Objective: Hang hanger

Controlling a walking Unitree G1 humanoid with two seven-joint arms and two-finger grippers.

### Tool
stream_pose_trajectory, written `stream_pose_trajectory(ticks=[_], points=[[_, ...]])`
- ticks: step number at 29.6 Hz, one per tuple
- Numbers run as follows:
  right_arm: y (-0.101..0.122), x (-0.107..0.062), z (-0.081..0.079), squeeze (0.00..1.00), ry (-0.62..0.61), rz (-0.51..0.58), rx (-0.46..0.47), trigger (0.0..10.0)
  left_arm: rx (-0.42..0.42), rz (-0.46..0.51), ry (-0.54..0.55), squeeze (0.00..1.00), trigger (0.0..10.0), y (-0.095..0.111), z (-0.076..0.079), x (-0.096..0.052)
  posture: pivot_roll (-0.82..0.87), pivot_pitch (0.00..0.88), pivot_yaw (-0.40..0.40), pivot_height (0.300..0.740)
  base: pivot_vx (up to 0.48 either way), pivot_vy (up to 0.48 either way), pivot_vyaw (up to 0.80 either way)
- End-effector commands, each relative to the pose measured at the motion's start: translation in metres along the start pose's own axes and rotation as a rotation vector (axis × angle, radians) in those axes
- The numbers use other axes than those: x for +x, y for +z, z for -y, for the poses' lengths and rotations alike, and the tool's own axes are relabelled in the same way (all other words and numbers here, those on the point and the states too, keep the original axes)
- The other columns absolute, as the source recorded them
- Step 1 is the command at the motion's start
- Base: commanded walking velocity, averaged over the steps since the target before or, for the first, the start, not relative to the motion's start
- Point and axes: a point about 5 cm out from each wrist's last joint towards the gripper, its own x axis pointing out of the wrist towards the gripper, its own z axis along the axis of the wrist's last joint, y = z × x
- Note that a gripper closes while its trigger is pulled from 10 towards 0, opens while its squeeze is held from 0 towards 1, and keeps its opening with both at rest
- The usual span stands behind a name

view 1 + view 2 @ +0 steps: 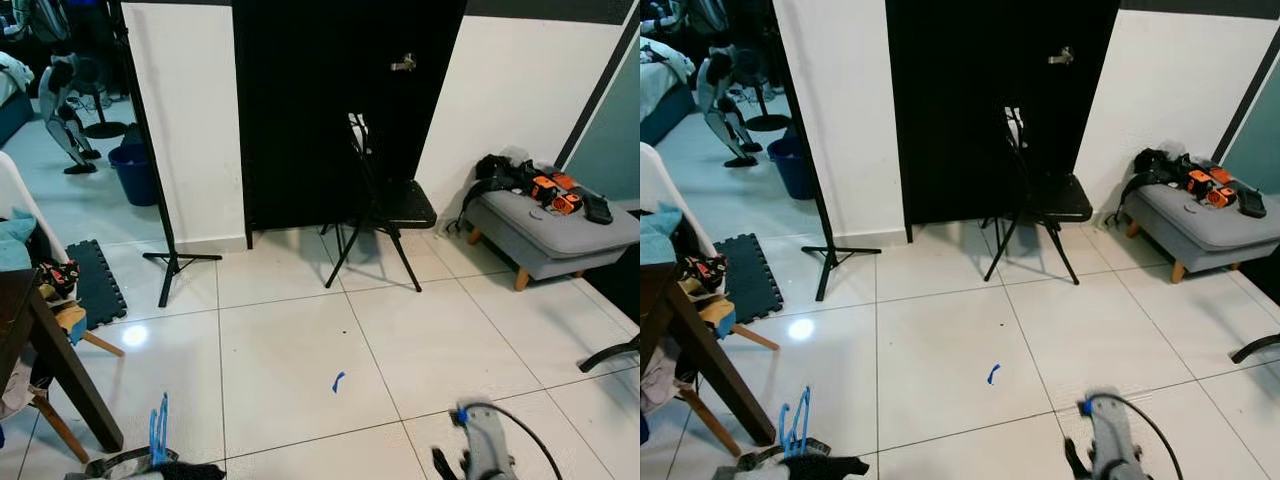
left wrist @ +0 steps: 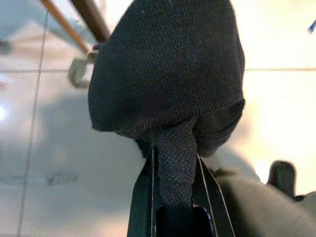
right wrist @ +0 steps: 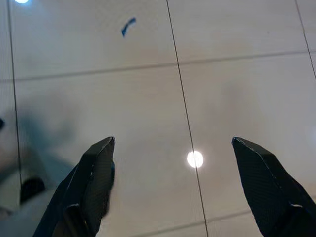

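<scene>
A blue hanger (image 1: pixel 158 430) sticks up at the bottom left of the eye views, with a black knitted garment (image 1: pixel 820 466) bunched just below it. In the left wrist view my left gripper (image 2: pixel 175 159) is shut on a fold of that black garment (image 2: pixel 168 74), which hides the middle of the floor beyond. My right arm (image 1: pixel 487 440) shows low on the right. Its gripper (image 3: pixel 173 142) is open over bare white tiles, with nothing between the fingers (image 3: pixel 96 173).
A black folding chair (image 1: pixel 385 205) stands before a black door (image 1: pixel 330 100). A grey bench (image 1: pixel 560 225) with tools is at the right, and a tripod stand (image 1: pixel 175 262) and a dark table (image 1: pixel 40 340) at the left. Blue tape (image 1: pixel 338 381) marks the open tiled floor.
</scene>
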Motion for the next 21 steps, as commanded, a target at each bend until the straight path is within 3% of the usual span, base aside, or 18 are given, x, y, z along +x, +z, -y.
stream_pose_trajectory(ticks=[1, 6, 13, 21], points=[[-0.001, -0.002, 0.003, 0.0, -0.007, 0.023, -0.018, 10.0, 0.007, 0.063, 0.006, 0.0, 10.0, 0.005, -0.002, -0.002, -0.01, 0.0, -0.076, 0.74, 0.0, 0.0, 0.0], [-0.006, -0.01, 0.009, 0.0, -0.045, 0.09, -0.069, 10.0, -0.022, 0.134, 0.024, 0.0, 10.0, 0.001, -0.008, -0.017, -0.01, 0.0, -0.076, 0.74, 0.0, 0.0, 0.0], [-0.02, -0.018, 0.013, 0.0, -0.065, 0.088, -0.166, 10.0, 0.073, 0.115, 0.036, 0.0, 10.0, -0.015, -0.006, -0.033, 0.0, 0.0, -0.091, 0.74, 0.0, 0.0, 0.0], [-0.037, -0.028, 0.016, 0.0, -0.073, 0.081, -0.167, 10.0, 0.103, 0.093, 0.045, 0.0, 10.0, -0.022, -0.008, -0.037, -0.01, 0.0, -0.077, 0.74, 0.0, 0.0, 0.0]])
